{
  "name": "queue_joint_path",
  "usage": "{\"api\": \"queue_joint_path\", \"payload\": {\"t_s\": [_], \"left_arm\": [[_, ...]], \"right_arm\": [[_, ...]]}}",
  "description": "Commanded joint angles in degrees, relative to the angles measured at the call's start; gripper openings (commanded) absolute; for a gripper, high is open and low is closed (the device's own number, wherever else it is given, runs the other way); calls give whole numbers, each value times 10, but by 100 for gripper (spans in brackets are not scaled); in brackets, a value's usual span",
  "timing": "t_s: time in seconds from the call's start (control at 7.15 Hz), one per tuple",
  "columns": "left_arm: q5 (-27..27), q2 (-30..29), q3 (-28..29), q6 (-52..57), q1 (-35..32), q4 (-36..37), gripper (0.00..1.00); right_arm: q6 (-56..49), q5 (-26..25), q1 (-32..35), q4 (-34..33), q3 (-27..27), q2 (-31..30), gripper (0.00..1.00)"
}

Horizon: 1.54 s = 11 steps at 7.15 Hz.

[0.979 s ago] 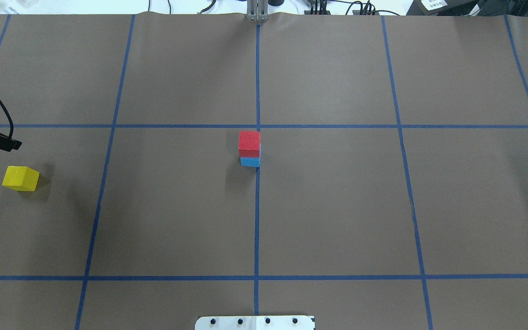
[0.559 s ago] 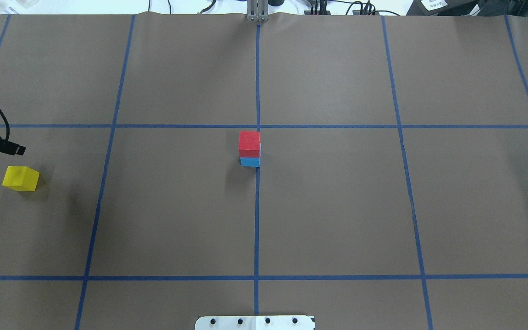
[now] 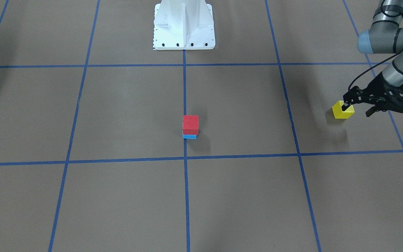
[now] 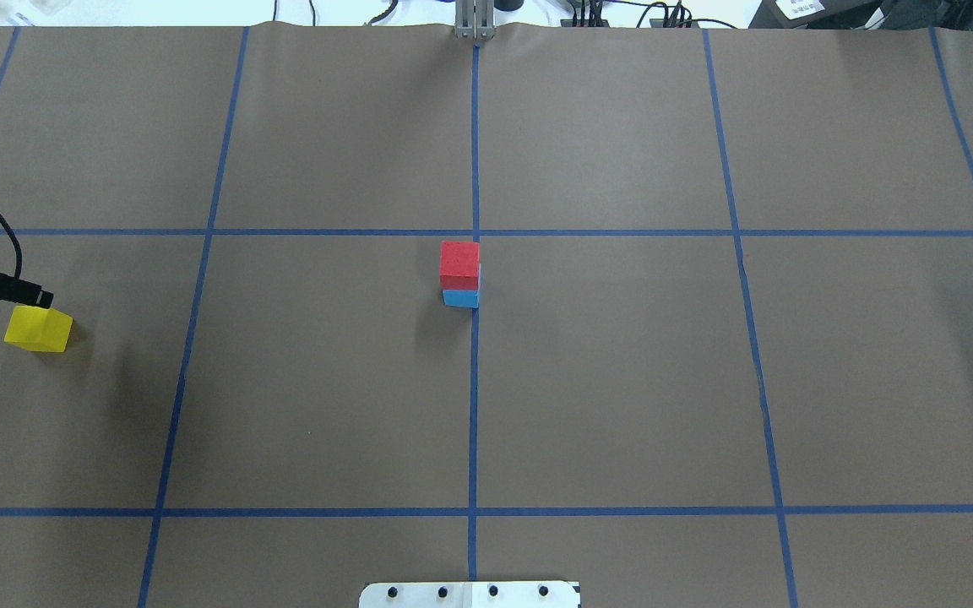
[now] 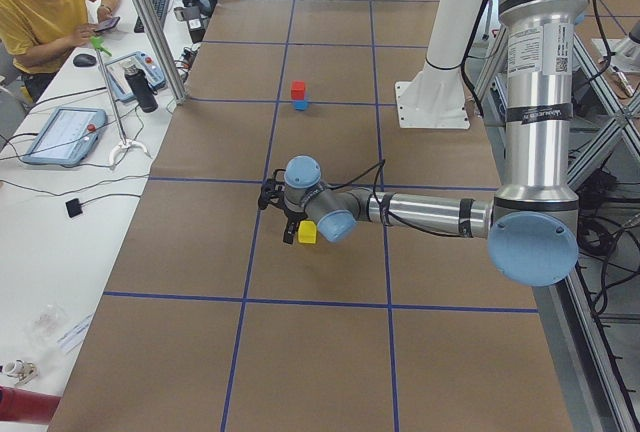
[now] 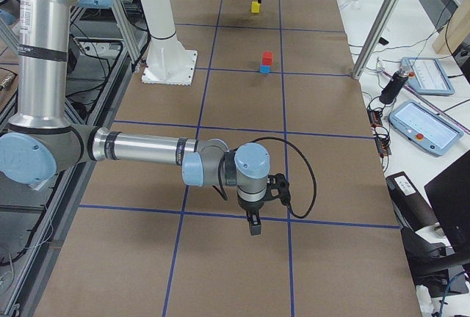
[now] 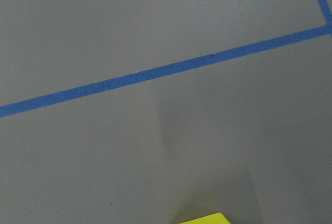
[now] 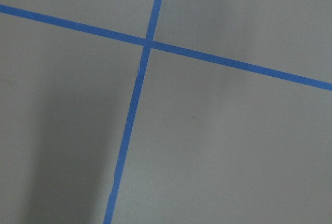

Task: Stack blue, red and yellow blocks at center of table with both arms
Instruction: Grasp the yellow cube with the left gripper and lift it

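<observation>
Just beside yellow block [image 3: 339, 112], left fingers [image 3: 370, 111], spread

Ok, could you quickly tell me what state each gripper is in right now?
Left gripper: open, at the yellow block, holding nothing.
Right gripper: cannot tell if open or closed, seen only from the side; above the table, holding nothing.

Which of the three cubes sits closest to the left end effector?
The small matte yellow cube, alone right by the left end effector; the red cube sits stacked on the blue cube at centre.
</observation>
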Motion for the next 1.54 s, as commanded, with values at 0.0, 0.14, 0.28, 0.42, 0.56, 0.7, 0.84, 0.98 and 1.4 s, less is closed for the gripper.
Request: {"api": "queue_joint_path", "payload": {"t_s": [0.0,0.14,0.28,0.42,0.56,0.7,0.84,0.98,1.4], "left_arm": [[26,0,-3,-33,27,1,100],[51,2,1,-40,44,1,100],[65,4,1,-42,52,1,100],[74,5,1,-49,59,1,90],[94,5,1,-54,74,1,44],[106,5,0,-54,78,1,4],[106,15,-13,-53,78,1,0],[101,16,-46,-53,76,19,0],[105,-106,-86,-54,75,189,0]], "right_arm": [[0,0,0,0,1,0,100],[0,0,0,0,1,0,100],[0,0,0,0,0,0,100],[0,0,0,0,1,0,100],[1,0,0,0,0,0,100],[1,0,0,0,1,0,100],[1,1,0,0,1,0,100],[1,1,0,0,1,0,100],[1,3,0,-1,1,0,100]]}}
